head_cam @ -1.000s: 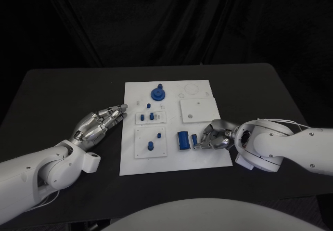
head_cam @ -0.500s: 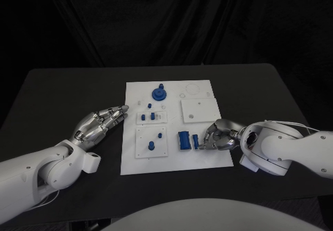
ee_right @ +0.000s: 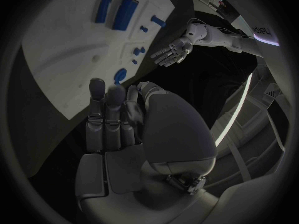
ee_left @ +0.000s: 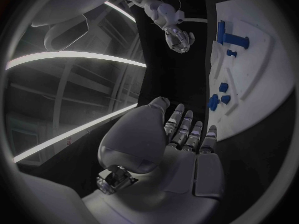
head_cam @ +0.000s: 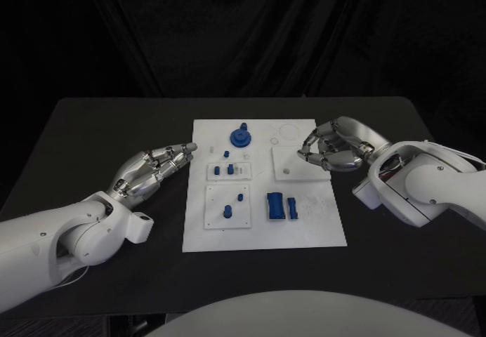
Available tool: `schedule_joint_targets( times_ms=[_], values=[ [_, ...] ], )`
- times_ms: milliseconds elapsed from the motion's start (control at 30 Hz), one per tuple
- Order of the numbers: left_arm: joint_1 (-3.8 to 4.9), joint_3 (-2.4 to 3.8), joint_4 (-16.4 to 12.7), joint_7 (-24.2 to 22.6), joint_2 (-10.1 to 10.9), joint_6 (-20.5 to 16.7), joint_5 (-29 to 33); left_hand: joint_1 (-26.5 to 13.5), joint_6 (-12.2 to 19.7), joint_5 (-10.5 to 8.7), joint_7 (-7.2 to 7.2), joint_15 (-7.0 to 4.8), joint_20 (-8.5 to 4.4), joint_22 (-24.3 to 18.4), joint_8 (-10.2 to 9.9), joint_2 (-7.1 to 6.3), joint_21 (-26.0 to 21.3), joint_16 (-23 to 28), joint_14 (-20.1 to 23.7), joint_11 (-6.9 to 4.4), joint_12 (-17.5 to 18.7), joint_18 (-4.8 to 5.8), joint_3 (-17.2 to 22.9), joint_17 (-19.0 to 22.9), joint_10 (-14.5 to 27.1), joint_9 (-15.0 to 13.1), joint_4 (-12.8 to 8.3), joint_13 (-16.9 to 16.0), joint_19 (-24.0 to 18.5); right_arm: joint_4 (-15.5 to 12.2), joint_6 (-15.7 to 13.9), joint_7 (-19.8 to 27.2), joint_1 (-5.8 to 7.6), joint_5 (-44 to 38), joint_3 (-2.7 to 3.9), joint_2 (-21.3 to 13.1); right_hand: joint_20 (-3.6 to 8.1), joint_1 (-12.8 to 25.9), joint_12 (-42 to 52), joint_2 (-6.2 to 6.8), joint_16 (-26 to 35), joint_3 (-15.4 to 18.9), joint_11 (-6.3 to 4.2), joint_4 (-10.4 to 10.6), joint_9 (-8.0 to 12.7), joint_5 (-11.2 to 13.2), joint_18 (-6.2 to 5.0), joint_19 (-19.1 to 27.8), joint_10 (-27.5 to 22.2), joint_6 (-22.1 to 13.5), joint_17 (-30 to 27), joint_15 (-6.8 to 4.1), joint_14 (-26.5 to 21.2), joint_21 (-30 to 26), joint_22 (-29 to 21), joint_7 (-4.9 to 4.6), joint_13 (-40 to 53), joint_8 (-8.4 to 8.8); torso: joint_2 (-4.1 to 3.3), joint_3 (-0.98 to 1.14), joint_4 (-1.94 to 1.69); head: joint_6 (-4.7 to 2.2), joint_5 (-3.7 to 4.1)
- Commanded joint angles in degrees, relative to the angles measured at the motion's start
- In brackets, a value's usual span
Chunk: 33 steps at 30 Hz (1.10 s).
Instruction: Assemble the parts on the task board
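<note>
A: Where do the parts sit just now?

B: All on the task board [head_cam: 263, 235], the white plate in the middle of the black worktop [head_cam: 101, 133]. The two blue bars [head_cam: 281, 207] lie side by side on the board's near right part, long axes running toward and away from the robot. The round blue part [head_cam: 241, 137] stands at the board's far end, and small blue pegs [head_cam: 230, 169] stand in the raised white plates on its left half.

A: And the hands?

B: The right robot hand [head_cam: 332, 147] hovers over the board's far right edge, fingers curled in together; I see nothing pinched in them, though the fingertips are partly hidden. The left robot hand [head_cam: 154, 172] hovers just beside the board's left edge, fingers straight and side by side, empty.

A: Which is nearer the bars?

B: The right one, I judge. The bars lie from it toward the robot and a little inward across the board. The pegs are nearer the left.

A: Any writing?

B: None on the board. Some lettering shows on the arm in the right wrist view, too small to read.
</note>
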<state>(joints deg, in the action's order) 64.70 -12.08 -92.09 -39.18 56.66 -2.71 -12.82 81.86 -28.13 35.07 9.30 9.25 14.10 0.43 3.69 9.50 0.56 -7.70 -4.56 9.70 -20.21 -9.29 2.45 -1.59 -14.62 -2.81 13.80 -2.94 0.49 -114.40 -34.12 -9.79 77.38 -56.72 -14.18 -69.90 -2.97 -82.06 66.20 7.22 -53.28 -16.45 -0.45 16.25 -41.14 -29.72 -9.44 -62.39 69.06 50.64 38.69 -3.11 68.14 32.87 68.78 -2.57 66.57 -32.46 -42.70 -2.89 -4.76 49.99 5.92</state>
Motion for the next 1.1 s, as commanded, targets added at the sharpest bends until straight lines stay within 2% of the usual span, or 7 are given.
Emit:
schedule_joint_targets(
  times_ms=[33, 200, 400, 767, 867, 900, 1100],
  values=[
    [0.92, 0.01, -0.8, -9.1, 0.2, -3.9, -0.9, -0.2, 6.7, 0.17, -2.41, -0.86, -0.89, -0.1, -1.5, -0.69, -0.2, 1.2, 0.7, -0.21, 1.8, 0.39, -0.4, 0.2, 1.2, 0.6, 0.8, 0.2, -0.2, 1.8, -5.0, 14.6, 0.49, 9.3, -0.02, 1.0, -2.05, 2.2, -19.8, -0.7, 9.1, -1.8, 2.32, -0.8, 1.6, 0.6, 0.37, 5.6, -17.2, -2.6, -5.7, 3.41, -8.8, -6.7, -3.4, -2.57, -16.0, 1.9, 0.62, 0.28, 0.13, 0.01, -0.75],
    [1.62, 0.01, -1.7, -11.2, 0.3, -6.4, 0.0, -1.2, 11.6, 0.01, -7.11, -3.87, -3.79, -0.1, -1.8, -0.65, -0.3, 4.1, 2.5, -3.22, 5.6, 0.33, -3.1, 0.7, 4.1, 0.9, 2.8, 0.5, -0.3, 5.2, -1.9, 23.6, 0.68, 19.4, -0.04, 2.7, -8.69, 12.1, -39.7, -2.39, 27.0, -2.3, 10.19, -0.1, 13.2, 5.2, 2.12, 16.2, -25.9, -7.4, -18.8, 11.59, -23.2, -24.0, -17.5, -8.92, -34.8, 11.83, 1.12, 0.41, 0.32, 0.01, -1.41],
    [1.9, 0.01, -2.1, -13.5, 0.0, -8.7, 0.4, -4.6, 18.3, -1.19, -15.04, -7.21, -8.66, -0.4, -2.3, 0.78, -0.6, 6.4, 3.7, -6.57, 7.6, 1.8, -7.9, 1.2, 5.7, 1.5, 3.1, 0.7, -0.5, 7.2, 4.7, 31.1, -0.05, 29.3, -0.05, 3.7, -13.0, 20.2, -49.1, -5.45, 36.6, 7.1, 15.85, 0.3, 22.1, 5.5, 4.27, 34.7, -36.4, -11.9, -27.7, 17.31, -34.6, -29.7, -33.8, -7.52, -46.6, 20.38, 1.69, 0.69, 0.71, 0.01, -1.98],
    [1.95, 0.0, -1.4, -14.2, -1.2, -8.7, 0.7, -6.2, 18.3, -3.99, -14.03, -7.05, -6.26, -0.4, -2.4, 3.45, -0.6, 7.7, 4.6, -8.48, 9.4, -0.2, -13.0, 1.6, 7.5, 1.4, 3.0, 0.9, -0.5, 10.5, 15.6, 40.2, -3.44, 37.1, -0.06, 5.0, -13.99, 25.6, -57.7, -10.29, 48.3, 19.6, 9.91, 0.5, 36.7, 18.2, 5.95, 59.7, -59.4, -37.4, -36.8, 15.04, -60.2, -32.1, -63.0, 6.24, -59.6, 30.78, 2.5, 1.14, 1.66, 0.01, -3.42],
    [1.94, -0.01, -0.9, -14.2, -1.9, -8.5, 0.7, -5.9, 17.6, -3.88, -12.17, -7.23, -6.15, -0.4, -2.3, 3.85, -0.6, 7.7, 4.6, -8.02, 9.1, -0.54, -13.5, 1.6, 7.6, 1.4, 3.0, 0.9, -0.5, 11.3, 17.2, 41.8, -4.74, 37.6, -0.06, 5.3, -14.01, 24.8, -57.0, -11.13, 48.6, 22.6, 9.42, 0.4, 37.7, 19.4, 5.83, 60.1, -61.5, -37.8, -37.0, 14.63, -62.2, -32.2, -64.0, 6.63, -60.9, 30.79, 2.62, 1.26, 1.64, 0.01, -3.31],
    [1.87, -0.03, -1.0, 0.0, -1.5, -8.4, 0.6, -28.6, 20.9, -13.32, -9.3, -9.25, -8.84, -0.4, -3.7, -0.55, -0.6, 7.7, 4.6, -9.7, 12.5, 3.08, -9.9, 1.6, 9.7, 2.8, -2.1, 2.9, -0.5, 11.0, 12.2, 37.1, -4.19, 34.2, -0.09, 5.3, -8.94, 42.2, -60.0, -7.22, 53.3, 16.4, 6.8, -4.6, 41.1, 22.3, 9.44, 62.4, -63.3, -41.5, -38.7, 11.24, -63.6, -32.9, -68.8, 2.57, -62.3, 32.46, 2.4, 1.1, 1.57, 0.0, -3.45],
    [1.4, 0.85, -0.8, 0.7, -2.3, -10.8, 1.5, -38.6, 22.1, -17.31, -9.3, -9.25, -9.46, -0.4, -3.7, -1.85, -0.6, 7.7, 4.6, -9.7, 13.9, 3.1, -8.7, 1.6, 10.4, 2.8, -4.2, 2.9, -0.5, 12.4, 9.8, 37.4, -5.57, 36.6, 1.43, 7.4, -1.05, 68.3, -66.2, -7.22, 53.3, 16.4, 0.45, -16.3, 41.1, 29.7, 9.44, 62.4, -69.1, -50.6, -38.7, 3.11, -68.1, -32.9, -68.8, 2.57, -66.6, 32.46, 3.1, 1.24, 1.82, -1.2, -3.64]
  ],
)
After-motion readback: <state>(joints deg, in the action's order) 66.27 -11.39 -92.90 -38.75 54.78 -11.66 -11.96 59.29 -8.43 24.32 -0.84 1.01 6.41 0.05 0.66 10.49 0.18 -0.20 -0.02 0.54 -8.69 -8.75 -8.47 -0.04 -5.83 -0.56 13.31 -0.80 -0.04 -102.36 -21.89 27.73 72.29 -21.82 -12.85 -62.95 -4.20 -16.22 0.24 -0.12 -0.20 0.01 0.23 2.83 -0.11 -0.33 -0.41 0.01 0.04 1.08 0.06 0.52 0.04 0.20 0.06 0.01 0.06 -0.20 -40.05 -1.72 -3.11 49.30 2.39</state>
